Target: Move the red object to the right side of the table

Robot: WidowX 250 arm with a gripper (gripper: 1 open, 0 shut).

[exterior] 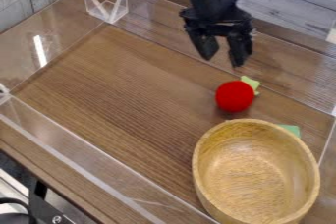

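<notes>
We see the gripper [221, 52] spread wide and empty above the table [118, 90], while the red object [235, 95] (green leafy tip at its far right) sits nearer us, just beyond the wooden bowl [256, 175].

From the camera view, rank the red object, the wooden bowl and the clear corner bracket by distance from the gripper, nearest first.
From the gripper:
1. Red object, just below it, toward the right.
2. Clear corner bracket, far-left corner.
3. Wooden bowl, near-right corner; its rim may rival the bracket.
</notes>
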